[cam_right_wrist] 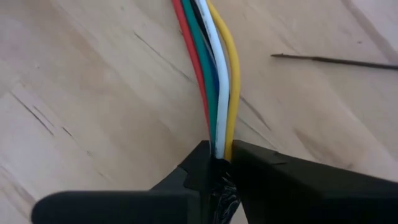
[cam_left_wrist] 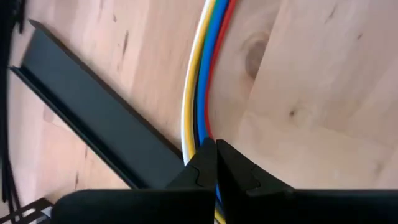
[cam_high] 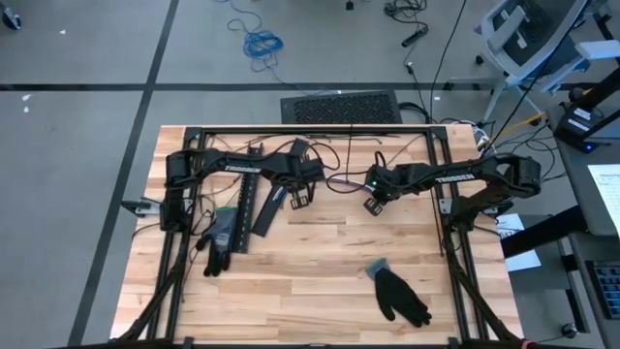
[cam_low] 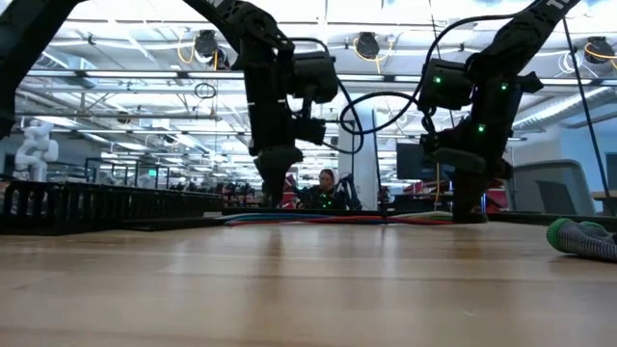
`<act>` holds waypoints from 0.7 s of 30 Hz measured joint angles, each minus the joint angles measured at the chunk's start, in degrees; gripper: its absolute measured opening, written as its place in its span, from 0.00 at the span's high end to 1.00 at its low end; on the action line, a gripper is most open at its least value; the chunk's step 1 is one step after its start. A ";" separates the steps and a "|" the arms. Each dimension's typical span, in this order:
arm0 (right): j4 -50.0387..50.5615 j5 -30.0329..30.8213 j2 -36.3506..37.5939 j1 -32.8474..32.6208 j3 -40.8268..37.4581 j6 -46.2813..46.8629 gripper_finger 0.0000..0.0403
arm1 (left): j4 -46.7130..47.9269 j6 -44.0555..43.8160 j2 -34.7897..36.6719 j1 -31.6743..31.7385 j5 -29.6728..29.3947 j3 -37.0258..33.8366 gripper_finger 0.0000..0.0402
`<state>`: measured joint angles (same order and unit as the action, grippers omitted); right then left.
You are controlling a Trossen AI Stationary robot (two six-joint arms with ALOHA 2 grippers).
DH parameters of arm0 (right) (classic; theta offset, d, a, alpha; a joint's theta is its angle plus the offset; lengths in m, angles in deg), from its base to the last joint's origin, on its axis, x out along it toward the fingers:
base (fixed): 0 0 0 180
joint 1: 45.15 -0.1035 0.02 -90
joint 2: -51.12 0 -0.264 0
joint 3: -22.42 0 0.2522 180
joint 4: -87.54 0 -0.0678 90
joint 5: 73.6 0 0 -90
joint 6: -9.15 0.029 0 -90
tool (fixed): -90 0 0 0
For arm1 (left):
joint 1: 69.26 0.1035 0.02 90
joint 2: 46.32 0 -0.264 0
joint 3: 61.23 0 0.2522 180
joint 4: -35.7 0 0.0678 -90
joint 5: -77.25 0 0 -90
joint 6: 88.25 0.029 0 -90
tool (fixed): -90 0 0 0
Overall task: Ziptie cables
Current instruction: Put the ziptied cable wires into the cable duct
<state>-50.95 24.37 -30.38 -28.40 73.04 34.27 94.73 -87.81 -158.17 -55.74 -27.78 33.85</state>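
the left gripper (cam_left_wrist: 216, 163) is seen closed tight just above the cables (cam_left_wrist: 202, 81), which pass beneath its two dark fingers (cam_left_wrist: 239, 174). the right gripper (cam_right_wrist: 225, 163) is clamped on the other end of the cables (cam_right_wrist: 214, 81), its jaws parted only by the bundle's thickness. the red, blue, green, white and yellow wires are stretched along the wooden table (cam_high: 320, 291) between the two grippers, at its far middle. a black slotted strip (cam_high: 254, 208) is laid left of the left gripper, a grey glove (cam_high: 221, 237) beside it, and a black glove (cam_high: 399, 294) near the right front.
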 joint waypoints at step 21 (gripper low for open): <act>-0.20 -1.89 0.54 0.11 0.27 -5.33 0.43 | 0.45 1.70 2.17 0.00 4.64 0.11 0.79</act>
<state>-51.15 22.48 -29.83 -28.29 73.30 28.94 95.18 -86.10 -156.00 -55.74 -23.14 33.96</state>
